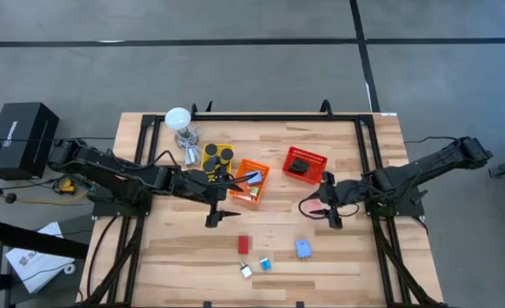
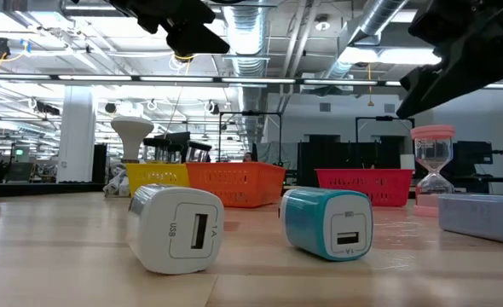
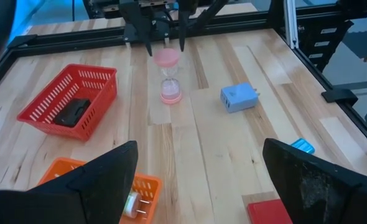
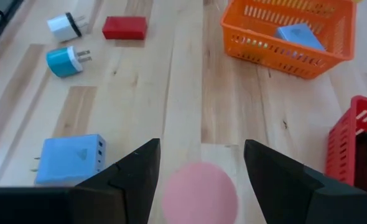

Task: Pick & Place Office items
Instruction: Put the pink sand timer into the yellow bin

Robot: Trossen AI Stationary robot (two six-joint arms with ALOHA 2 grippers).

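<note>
A pink hourglass [image 3: 168,74] stands upright on the table, right of centre [image 1: 311,206]. My right gripper [image 4: 201,149] is open and slants down over it, one finger on each side of its round pink top [image 4: 200,190], with a small gap on both sides. My left gripper [image 3: 199,180] hangs open above the table beside the orange basket [image 1: 251,181], with nothing between its fingers. On the near part of the table lie a red flat rectangle [image 1: 243,245], a light-blue block [image 1: 303,248], a teal charger cube [image 2: 328,222] and a white one [image 2: 176,228].
The orange basket holds a light-blue block [image 4: 298,34]. A red basket [image 3: 68,99] holds a black item, and a yellow basket [image 1: 216,158] holds black pucks. A white round-headed stand [image 1: 179,120] is at the far left. Black frame rails [image 1: 364,162] border the tabletop.
</note>
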